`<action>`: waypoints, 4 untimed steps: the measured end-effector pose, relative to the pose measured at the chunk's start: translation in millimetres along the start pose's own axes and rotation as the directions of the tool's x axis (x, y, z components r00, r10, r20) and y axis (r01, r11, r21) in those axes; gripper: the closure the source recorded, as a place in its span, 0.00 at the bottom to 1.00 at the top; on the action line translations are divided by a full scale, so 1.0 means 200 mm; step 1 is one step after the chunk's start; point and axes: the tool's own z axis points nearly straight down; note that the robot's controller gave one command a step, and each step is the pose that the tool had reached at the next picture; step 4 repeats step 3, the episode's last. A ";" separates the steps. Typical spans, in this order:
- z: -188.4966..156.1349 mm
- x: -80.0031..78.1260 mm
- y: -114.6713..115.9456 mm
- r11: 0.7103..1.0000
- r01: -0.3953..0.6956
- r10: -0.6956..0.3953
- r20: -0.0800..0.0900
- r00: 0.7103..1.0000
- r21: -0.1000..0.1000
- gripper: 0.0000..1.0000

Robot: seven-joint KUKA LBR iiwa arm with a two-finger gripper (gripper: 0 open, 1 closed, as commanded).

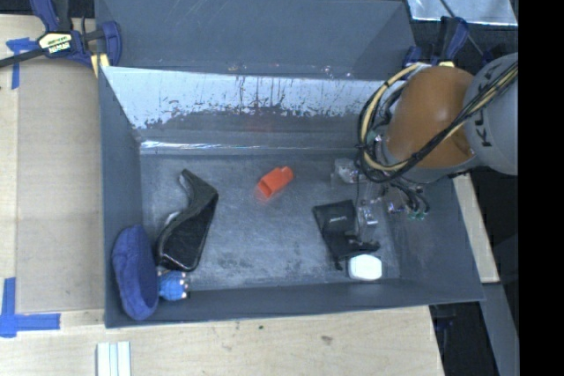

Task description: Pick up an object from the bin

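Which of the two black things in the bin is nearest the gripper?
The flat black piece on the right, beside the gripper and the white lump; the curved black one lies far left.

black boxy thing [333, 218], lying flat, sitting skewed near the bin's [264, 297] lower-right corner, right beside a white lump [365, 267]

Grey bin [264, 31]; orange block [275, 181]; blue cloth [132, 273]; white lump [365, 267]; black scoop [188, 229].

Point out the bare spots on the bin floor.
Bare: the middle floor between the black curved piece, orange block and flat black thing. Crowded: near-left corner with the blue cloth; right side, around the gripper and white piece.
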 end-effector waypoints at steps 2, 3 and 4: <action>-0.01 -0.09 0.34 0.998 0.065 -0.065 0.004 0.998 -0.002 1.00; -0.83 0.04 0.13 0.999 0.054 -0.054 0.008 0.999 0.002 1.00; -0.83 0.04 0.13 0.999 0.054 -0.054 0.008 0.999 0.002 1.00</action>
